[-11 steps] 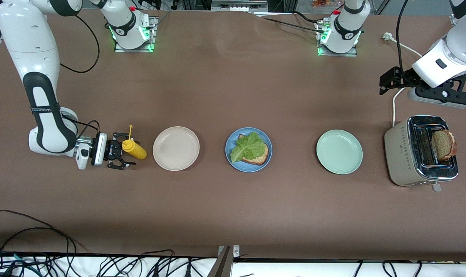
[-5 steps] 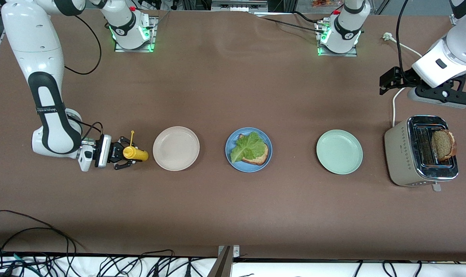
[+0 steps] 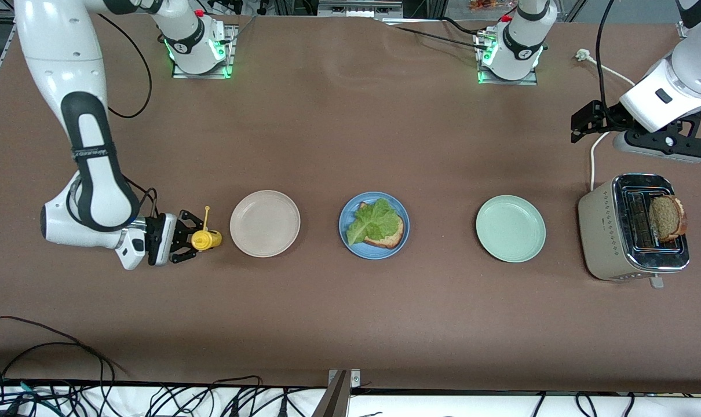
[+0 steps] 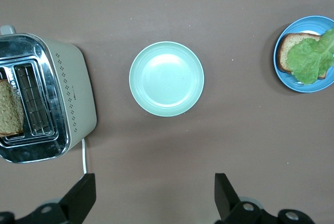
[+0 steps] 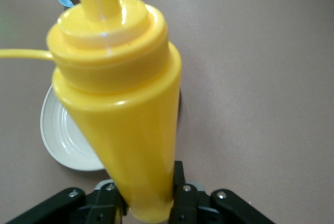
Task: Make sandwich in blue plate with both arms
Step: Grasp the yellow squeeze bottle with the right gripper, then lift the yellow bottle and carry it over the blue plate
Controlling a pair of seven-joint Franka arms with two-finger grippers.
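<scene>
now the mustard is in hand

you've got the right gripper (image 3: 183, 238) clenched on the yellow bottle (image 3: 205, 238), which a second ago lay loose between its spread fingers near the right arm's end of the desk. sauce can go next onto the lettuce (image 3: 373, 221) and bread in the blue plate (image 3: 347, 219) mid-desk. your left gripper (image 4: 151, 198) waits, released, above the toaster (image 3: 608, 229) with its slice (image 3: 667, 217).

Right pincer (image 3: 183, 238) has closed on the yellow bottle (image 3: 204, 238), tipping it upright.
</scene>
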